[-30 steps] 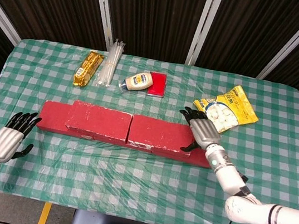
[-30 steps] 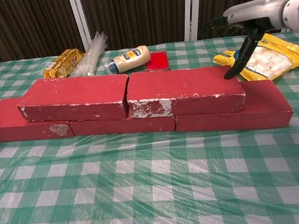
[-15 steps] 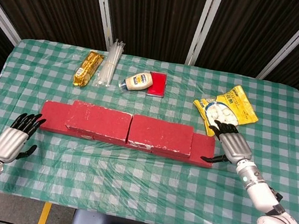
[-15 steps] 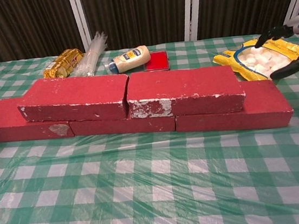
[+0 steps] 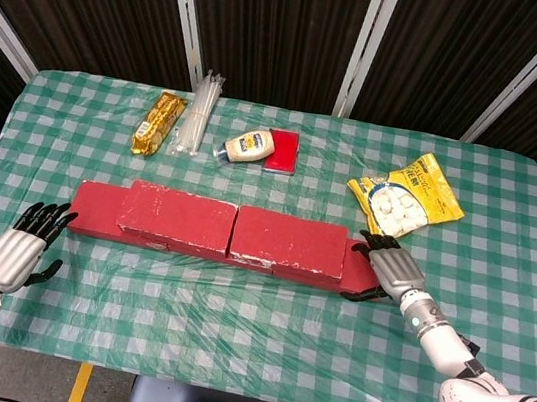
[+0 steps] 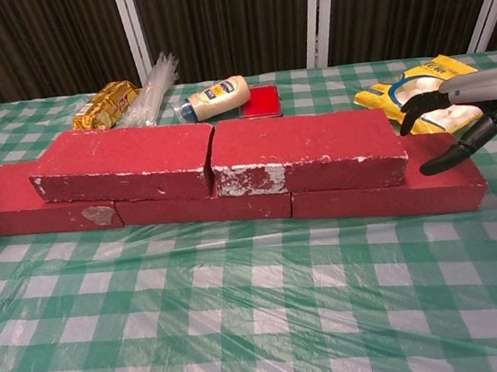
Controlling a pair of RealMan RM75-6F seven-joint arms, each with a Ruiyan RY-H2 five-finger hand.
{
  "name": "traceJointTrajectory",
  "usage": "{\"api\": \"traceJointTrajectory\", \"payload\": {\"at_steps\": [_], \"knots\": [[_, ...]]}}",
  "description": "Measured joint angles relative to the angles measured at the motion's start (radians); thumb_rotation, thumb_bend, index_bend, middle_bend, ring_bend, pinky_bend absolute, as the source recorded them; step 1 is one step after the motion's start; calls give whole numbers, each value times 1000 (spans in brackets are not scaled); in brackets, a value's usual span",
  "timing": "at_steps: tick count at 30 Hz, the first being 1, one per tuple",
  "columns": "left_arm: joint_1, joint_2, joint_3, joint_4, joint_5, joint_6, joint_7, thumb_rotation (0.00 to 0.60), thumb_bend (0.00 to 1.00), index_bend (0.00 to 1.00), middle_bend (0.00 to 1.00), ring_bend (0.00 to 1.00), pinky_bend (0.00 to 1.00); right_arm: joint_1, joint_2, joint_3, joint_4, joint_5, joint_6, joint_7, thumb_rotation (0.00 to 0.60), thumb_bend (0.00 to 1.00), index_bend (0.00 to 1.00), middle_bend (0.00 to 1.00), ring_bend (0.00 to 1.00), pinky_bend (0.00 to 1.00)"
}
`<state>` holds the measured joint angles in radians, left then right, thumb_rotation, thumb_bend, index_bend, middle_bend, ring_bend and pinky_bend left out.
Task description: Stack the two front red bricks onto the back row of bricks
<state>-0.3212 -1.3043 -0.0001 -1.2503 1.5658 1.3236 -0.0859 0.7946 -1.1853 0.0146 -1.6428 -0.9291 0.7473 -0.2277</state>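
Since the earlier frames, the right hand [image 5: 389,268] had been drawn back off the top of the stack and lowered to the right end of the bottom row of bricks [image 6: 386,198], while the left hand [image 5: 21,247] had barely shifted. At the far left, the left hand was held above the table's [image 5: 231,317] front-left edge, its fingertips close by the left end of the bottom row of bricks, with its fingers spread and nothing in them; it was seen only in the head view. Next came the brick wall: the bottom row lay end to end across the checked cloth, and the two upper red bricks [image 6: 218,158] were already set on top of it, side by side and touching at a seam near the middle, each straddling a joint below. Behind the wall, from left to right, a yellow snack packet [image 5: 158,123], a bundle of clear straws [image 5: 196,114], a mayonnaise bottle [image 5: 247,146] on its side and a flat red box [image 5: 282,152] were lined up near the far edge. Further right, a bag of white candies [image 5: 405,198] lay behind the wall's end. At the right, the right hand was held at the end of the lowest brick with fingers parted and gripping nothing; whether its fingertips touched the brick could not be told.
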Motion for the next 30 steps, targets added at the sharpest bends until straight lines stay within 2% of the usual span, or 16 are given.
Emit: {"api": "traceJointTrajectory", "payload": {"at_steps": [18, 22, 23, 25, 30], "knots": [[-3, -1, 2, 0, 2, -7, -2, 600, 391, 0, 0, 0, 5, 0, 0, 11, -19, -6, -19, 8, 324, 137, 223, 0, 0, 0], [-1, 1, 0, -1, 0, -2, 0, 600, 392, 0, 0, 0, 5, -13, 23, 7, -40, -14, -3, 9, 331, 137, 66, 0, 0, 0], [1, 1, -1, -2, 1, 3, 1, 600, 392, 0, 0, 0, 5, -24, 36, 3, -53, -22, 14, 9, 339, 137, 23, 0, 0, 0], [7, 2, -3, -8, 2, 23, 7, 600, 392, 0, 0, 0, 5, -54, 57, -8, -78, -50, 62, 10, 344, 137, 0, 0, 0, 0], [28, -5, -9, -15, 14, 90, 52, 600, 392, 0, 0, 0, 5, -197, 80, -56, -110, -211, 320, 9, 343, 142, 0, 0, 0, 0]]}}
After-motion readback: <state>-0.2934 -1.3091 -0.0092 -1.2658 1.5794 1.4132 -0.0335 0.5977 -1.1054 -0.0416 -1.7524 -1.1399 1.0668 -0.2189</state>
